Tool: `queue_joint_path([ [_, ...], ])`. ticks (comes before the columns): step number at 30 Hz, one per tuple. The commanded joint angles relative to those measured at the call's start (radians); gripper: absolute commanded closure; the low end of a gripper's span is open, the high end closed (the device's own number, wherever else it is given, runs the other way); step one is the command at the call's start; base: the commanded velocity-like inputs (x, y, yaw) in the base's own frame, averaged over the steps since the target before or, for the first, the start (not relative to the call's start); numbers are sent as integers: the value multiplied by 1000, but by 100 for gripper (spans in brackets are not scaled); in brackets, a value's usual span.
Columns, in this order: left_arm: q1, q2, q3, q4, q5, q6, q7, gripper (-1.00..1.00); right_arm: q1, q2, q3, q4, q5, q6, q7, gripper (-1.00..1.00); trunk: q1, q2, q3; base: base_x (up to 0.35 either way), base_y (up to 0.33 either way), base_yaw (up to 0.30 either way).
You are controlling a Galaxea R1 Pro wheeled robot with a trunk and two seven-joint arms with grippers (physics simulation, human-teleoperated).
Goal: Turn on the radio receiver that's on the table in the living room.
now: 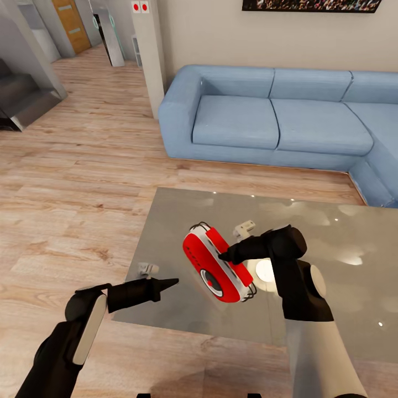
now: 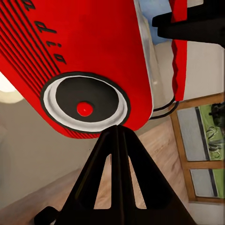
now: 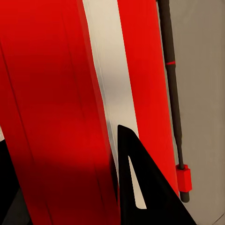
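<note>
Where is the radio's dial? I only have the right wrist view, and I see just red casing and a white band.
Observer: The dial faces the left gripper, whose shut jaws point at its rim.
Operator: Is the radio standing upright?
Observer: No. The radio rests slanted on the table, with its dial end nearest the robot.
Operator: Is the left gripper touching it?
Observer: In the head view there is a small gap between them. The left gripper hangs over the table's near left edge.
</note>
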Motion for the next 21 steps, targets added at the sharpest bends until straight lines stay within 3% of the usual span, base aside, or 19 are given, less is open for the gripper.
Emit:
queue_joint_path([
  [1, 0, -2, -1, 1, -1, 0, 0, 100, 0, 0, 0, 0, -4, 2, 1, 100, 0, 0, 0, 0, 0, 0],
  [6, 0, -23, -8, 8, -33, -2, 22, 100, 0, 1, -2, 0, -4, 2, 9, 100, 0, 0, 0, 0, 0, 0],
  [10, 0, -55, -10, 9, -46, -2, 28, 100, 0, 1, -5, -2, -5, 2, 22, 100, 0, 0, 0, 0, 0, 0],
  [13, 0, -68, -11, 9, -51, -3, 30, 100, 0, 1, -5, -3, -45, 2, 35, 100, 0, 0, 0, 0, 0, 0],
  [17, 0, -70, -11, 9, -53, -3, 30, 100, 0, -5, -1, -6, -140, 2, 37, 100, 0, 0, 0, 0, 0, 0],
  [21, 0, -68, -11, 10, -78, -4, 29, 100, 0, -30, 3, -8, -170, 2, 37, 100, 0, 0, 0, 0, 0, 0],
])
